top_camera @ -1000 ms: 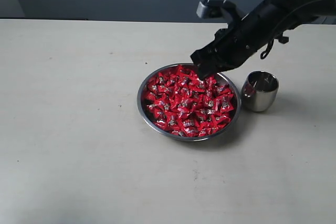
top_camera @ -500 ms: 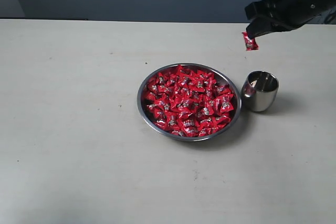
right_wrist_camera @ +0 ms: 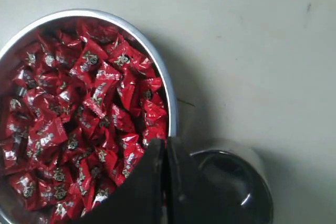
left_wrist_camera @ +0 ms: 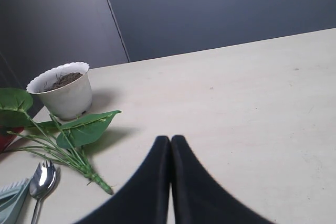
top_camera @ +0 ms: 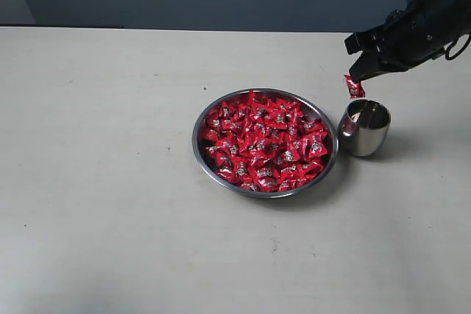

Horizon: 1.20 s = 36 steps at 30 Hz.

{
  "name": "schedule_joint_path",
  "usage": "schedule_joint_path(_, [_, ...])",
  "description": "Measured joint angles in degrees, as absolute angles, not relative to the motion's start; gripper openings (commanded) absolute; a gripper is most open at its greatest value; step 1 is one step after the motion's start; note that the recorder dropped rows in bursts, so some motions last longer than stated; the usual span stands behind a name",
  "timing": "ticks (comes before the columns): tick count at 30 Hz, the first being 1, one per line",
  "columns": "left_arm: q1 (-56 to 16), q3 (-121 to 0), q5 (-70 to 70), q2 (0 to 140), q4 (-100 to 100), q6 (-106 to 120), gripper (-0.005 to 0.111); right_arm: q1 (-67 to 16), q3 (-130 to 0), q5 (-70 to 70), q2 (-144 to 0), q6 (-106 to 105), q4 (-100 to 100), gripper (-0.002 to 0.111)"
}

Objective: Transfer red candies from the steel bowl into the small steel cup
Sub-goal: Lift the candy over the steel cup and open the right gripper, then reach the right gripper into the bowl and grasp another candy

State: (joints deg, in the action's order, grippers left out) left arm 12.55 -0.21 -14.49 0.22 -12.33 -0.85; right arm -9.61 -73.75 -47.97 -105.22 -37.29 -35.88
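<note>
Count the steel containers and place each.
2: the steel bowl, holding red candies, mid-table; the small steel cup close on its right, below the candy in the right end effector.

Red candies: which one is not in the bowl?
The red candy pinched in the right tool, hanging just above the small steel cup; all the other candies lie heaped in the steel bowl.

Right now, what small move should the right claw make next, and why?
Probably shift slightly toward the middle of the small steel cup, then open: the right claw holds a red candy above the cup rim nearest the steel bowl.
</note>
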Motion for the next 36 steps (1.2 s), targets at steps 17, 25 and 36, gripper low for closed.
schedule_joint_path(17, [12.5, -0.2, -14.5, 0.2, -12.3, -0.9, 0.0, -9.6, -73.7, -48.5, -107.7, -36.0, -27.4, 0.028])
schedule_joint_path(25, [12.5, -0.2, -14.5, 0.2, -12.3, -0.9, 0.0, -9.6, -73.7, -48.8, -107.6, -35.8, -27.4, 0.045])
schedule_joint_path(36, [12.5, -0.2, -14.5, 0.2, -12.3, -0.9, 0.0, -10.5, -73.7, -49.8, -102.1, -35.7, -36.2, 0.045])
